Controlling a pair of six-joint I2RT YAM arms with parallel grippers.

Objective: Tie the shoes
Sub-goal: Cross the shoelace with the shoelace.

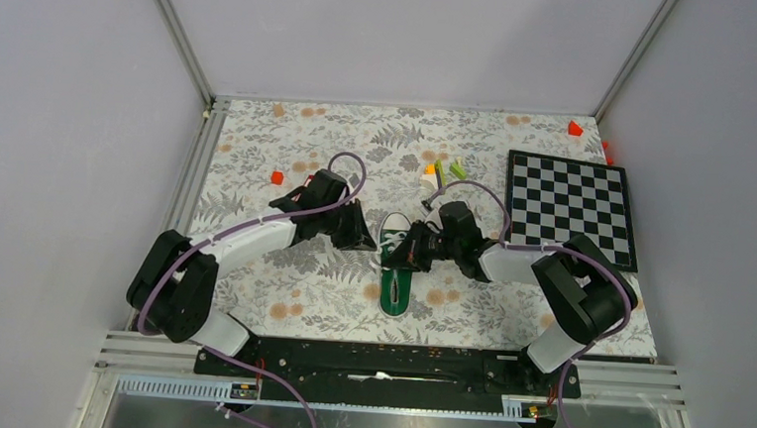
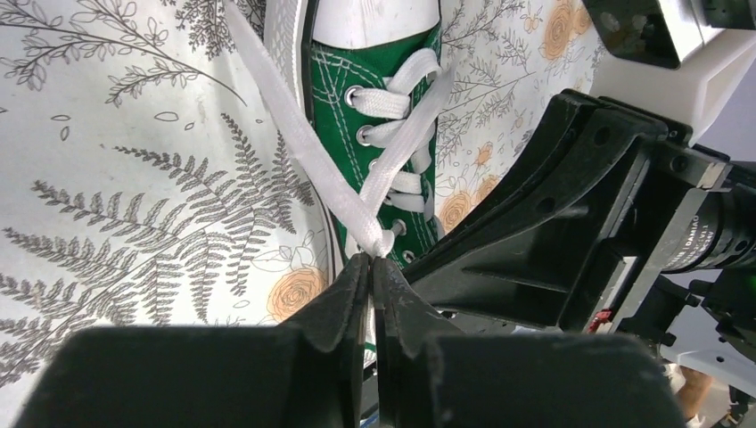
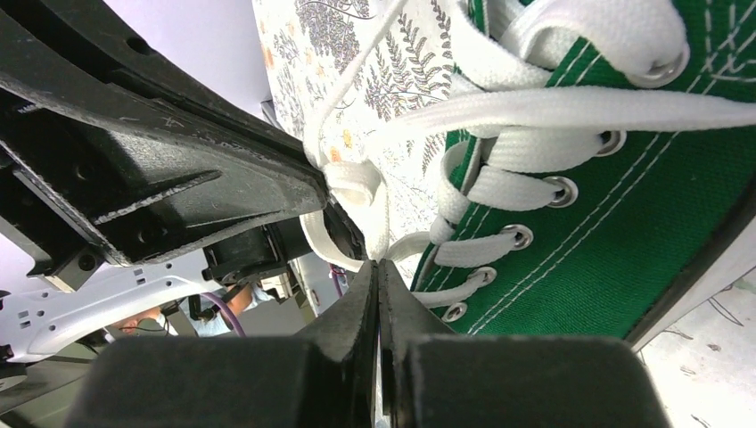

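So the left gripper (image 2: 372,260) pinches a white lace (image 2: 303,143) by the green sneaker (image 2: 332,116). The right gripper (image 3: 379,265) clamps a lace strand (image 3: 381,223) too

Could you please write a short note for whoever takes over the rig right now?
Left gripper: shut, pinching the lace by the eyelets of the shoe.
Right gripper: shut at the shoe's other side, apparently on a strand of the lace too.
Shoe: flat on the flowered table between the grippers, toe pointing away from the bases.
Done: lace threaded through the eyelets; a strand gripped on each side, it seems.
Left: no knot or bow shows yet; cross the strands, knot them, form the bow.
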